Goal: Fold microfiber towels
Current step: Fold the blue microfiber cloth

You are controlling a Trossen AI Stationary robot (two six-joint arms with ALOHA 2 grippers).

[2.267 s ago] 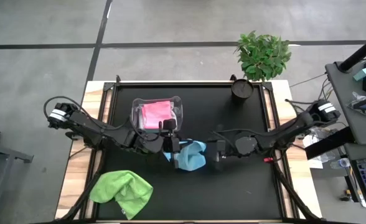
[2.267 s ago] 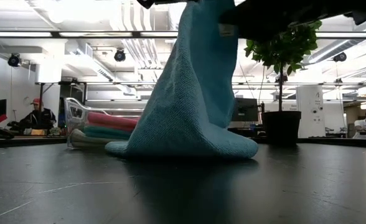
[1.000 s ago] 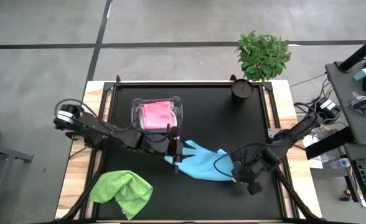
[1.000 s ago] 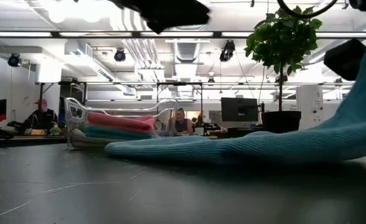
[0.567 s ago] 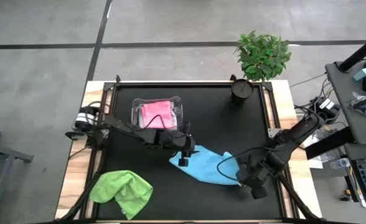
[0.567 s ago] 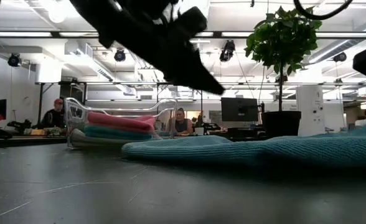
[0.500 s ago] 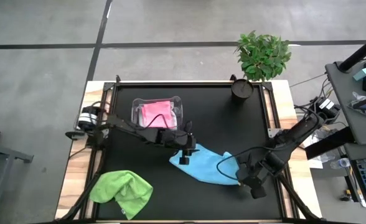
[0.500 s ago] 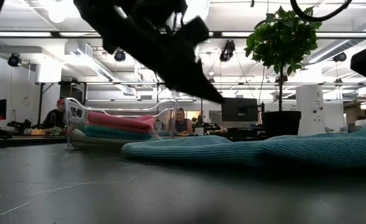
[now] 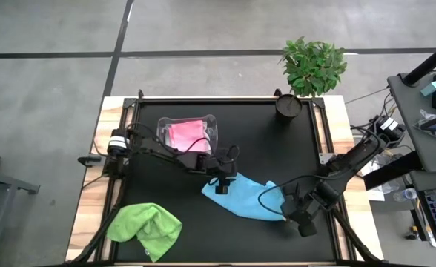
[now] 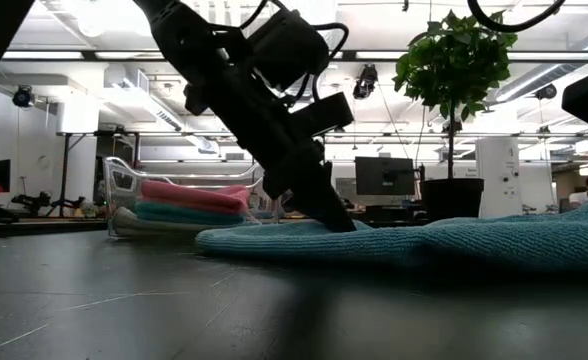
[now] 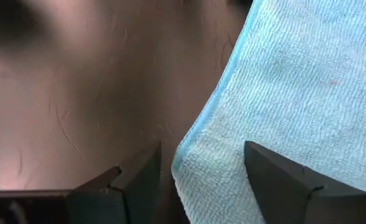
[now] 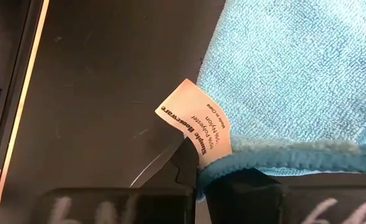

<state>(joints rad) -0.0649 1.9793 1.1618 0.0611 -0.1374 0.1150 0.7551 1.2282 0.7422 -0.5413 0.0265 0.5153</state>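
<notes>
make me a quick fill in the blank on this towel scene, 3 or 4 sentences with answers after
1. The towel spread flat between the two grippers is light ____.
2. The right gripper is shut on that towel's ____.
3. The towel on top inside the clear tub is ____.
4. The crumpled towel near the table's front left corner is ____.

Answers: blue; edge; pink; green

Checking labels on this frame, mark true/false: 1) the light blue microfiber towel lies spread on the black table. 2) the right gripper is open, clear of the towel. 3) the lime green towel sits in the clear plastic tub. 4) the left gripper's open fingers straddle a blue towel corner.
1) True: the light blue microfiber towel lies spread on the black table.
2) False: the right gripper is shut on the towel's edge beside its white label.
3) False: the lime green towel lies crumpled on the table; the clear plastic tub holds a pink towel.
4) True: the left gripper is open astride the corner.
</notes>
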